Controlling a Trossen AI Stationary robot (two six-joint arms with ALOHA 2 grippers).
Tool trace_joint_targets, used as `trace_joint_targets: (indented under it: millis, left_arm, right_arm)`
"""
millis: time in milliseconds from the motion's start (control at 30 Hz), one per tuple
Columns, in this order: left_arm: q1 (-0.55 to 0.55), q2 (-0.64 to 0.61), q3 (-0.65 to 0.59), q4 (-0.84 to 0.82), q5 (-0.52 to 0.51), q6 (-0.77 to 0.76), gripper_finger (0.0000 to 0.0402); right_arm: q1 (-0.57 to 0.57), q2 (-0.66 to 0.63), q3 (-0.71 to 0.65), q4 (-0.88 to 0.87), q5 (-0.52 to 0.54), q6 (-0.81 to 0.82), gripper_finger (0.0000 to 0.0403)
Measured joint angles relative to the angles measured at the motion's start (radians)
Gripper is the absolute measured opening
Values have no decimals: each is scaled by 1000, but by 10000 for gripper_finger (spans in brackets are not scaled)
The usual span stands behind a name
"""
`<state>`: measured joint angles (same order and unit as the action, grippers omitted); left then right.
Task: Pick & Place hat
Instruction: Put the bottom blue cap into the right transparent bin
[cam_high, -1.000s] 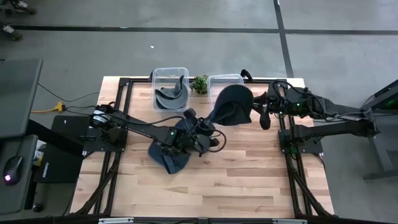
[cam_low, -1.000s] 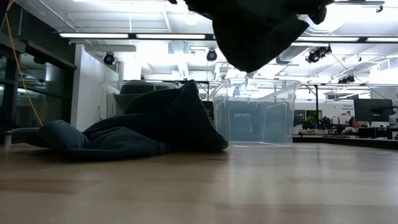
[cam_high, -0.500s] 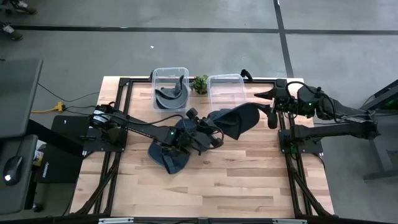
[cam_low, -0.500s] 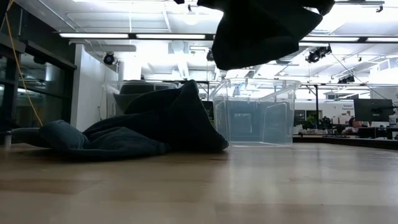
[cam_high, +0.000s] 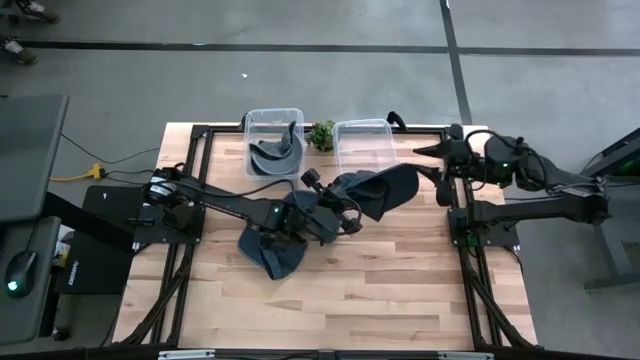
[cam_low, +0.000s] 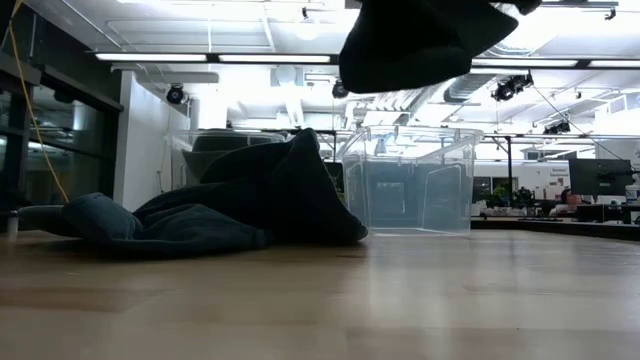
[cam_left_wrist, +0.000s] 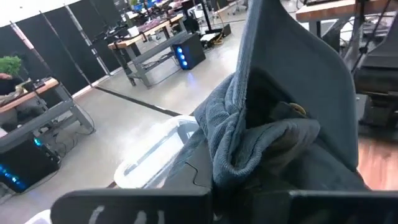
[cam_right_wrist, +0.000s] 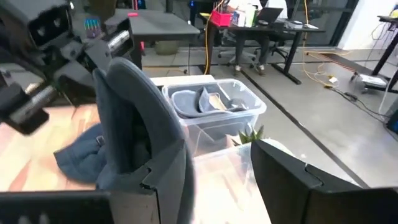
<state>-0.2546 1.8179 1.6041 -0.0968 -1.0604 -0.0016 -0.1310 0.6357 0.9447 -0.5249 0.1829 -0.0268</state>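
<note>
Both arms are dark, slim and jointed, built of black links with rounded housings at the joints. Black cables loop along the right arm (cam_high: 540, 185) near its wrist. A small green light glows on the left arm (cam_high: 225, 205) and another on the right. The right pincer (cam_high: 437, 170) has long black tapering fingers.

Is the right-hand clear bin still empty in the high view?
Yes. The right clear bin shows only its bare floor, while the hat hangs beside it, held by the left gripper.
</note>
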Motion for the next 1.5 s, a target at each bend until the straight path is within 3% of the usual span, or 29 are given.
trace_joint_targets:
  millis: [133,367,667,867,1200,1500]
  left_arm:
    - [0,0,41,-87,38,-2,0]
    - [0,0,58,-129,83,-2,0]
    - [0,0,58,-161,83,-3,0]
    - [0,0,57,-214,68,-16,0]
    - [0,0,57,-251,33,-31,0]
    - [0,0,57,-257,21,-29,0]
  right_arm:
    - [0,0,72,-88,-32,-57,176]
    - [1,48,151,-214,-246,-236,166]
    - [12,202,154,-190,-243,-238,164]
    - [75,266,169,-203,-120,-262,165]
    - [239,312,277,-280,-102,-110,166]
    - [426,415,277,-307,201,1,167]
